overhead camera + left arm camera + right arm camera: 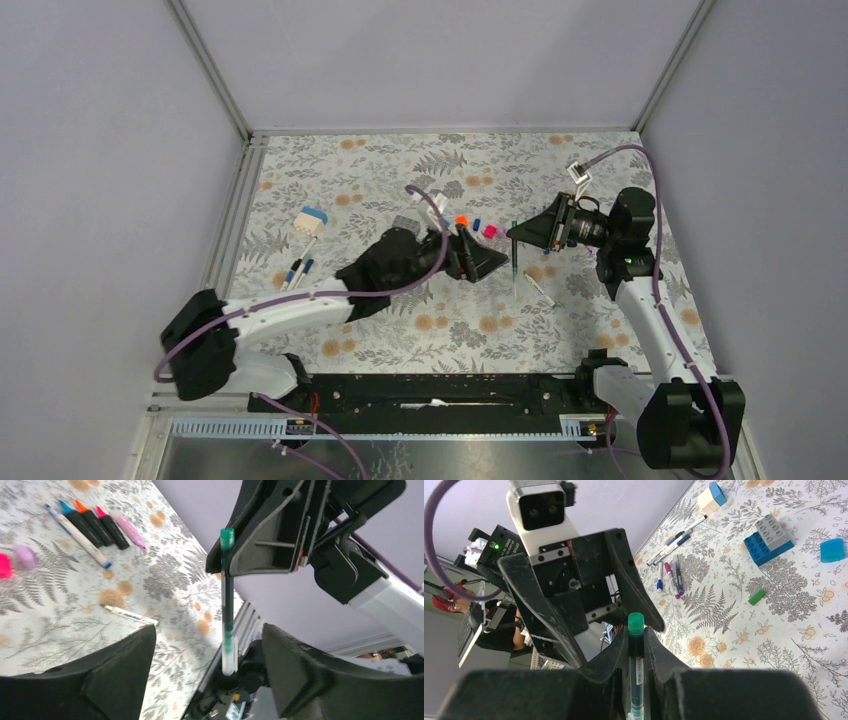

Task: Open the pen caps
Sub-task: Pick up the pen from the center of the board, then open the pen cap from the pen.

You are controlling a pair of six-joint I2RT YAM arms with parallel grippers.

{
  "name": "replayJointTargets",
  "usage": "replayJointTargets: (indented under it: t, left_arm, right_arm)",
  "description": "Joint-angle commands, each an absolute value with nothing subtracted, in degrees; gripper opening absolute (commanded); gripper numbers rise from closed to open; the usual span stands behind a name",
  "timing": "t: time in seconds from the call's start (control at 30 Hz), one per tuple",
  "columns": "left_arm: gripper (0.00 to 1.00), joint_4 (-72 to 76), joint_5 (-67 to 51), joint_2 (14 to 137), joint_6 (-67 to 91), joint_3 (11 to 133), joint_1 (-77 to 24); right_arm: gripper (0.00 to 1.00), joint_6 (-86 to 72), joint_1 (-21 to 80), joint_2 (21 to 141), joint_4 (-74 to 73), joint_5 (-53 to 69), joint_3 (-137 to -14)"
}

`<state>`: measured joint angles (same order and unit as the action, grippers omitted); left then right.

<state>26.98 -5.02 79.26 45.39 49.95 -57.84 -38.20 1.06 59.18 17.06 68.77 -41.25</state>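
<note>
Overhead; opposed wrist close-ups, pen (227, 605) between

A grey-fern, orange-flower patterned tablecloth (480, 160) covers the table; plain pale lilac walls (440, 60) (joined by slim aluminium corner posts (210, 70)) rise behind and beside it.

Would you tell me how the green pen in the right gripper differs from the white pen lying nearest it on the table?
The green pen stands upright, clamped in the right gripper; the white pen lies flat on the table, untouched. The green pen has a dark barrel with a green end; the white pen has a pale one. Both are slim pens.
</note>
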Motion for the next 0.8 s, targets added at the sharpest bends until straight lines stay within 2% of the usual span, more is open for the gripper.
replayJointTargets:
  t: [0.0,0.03,0.13,0.23,0.37,0.63,0.77]
  left_arm:
    - [0.91,29.0,-2.0,68.7,42.6,43.8,-58.1]
    - [0.98,29.6,-1.7,67.1,42.8,42.3,-58.1]
    - [0.99,31.6,-0.3,63.6,45.7,38.3,-58.0]
    - [0.99,37.7,-4.2,64.4,46.6,35.4,-58.1]
    - [0.92,38.0,-7.2,70.0,48.5,38.3,-58.5]
    - [0.89,31.7,-1.7,82.4,48.6,48.8,-62.6]
    - [0.79,34.4,-3.6,86.5,50.2,50.6,-63.0]
  right_arm:
    - [0.0,-44.1,0.4,56.5,26.8,71.2,-37.9]
    - [0.0,-44.5,0.4,56.1,27.3,71.2,-37.3]
    - [0.0,-45.1,-0.9,55.0,28.1,71.0,-36.0]
    - [0.0,-48.2,-2.0,54.4,31.8,70.6,-34.3]
    - [0.0,-49.2,-2.8,53.6,31.5,68.2,-32.8]
    - [0.0,-47.7,-3.6,52.5,26.6,63.6,-31.2]
    - [0.0,-47.6,-3.7,52.5,26.3,63.3,-31.1]
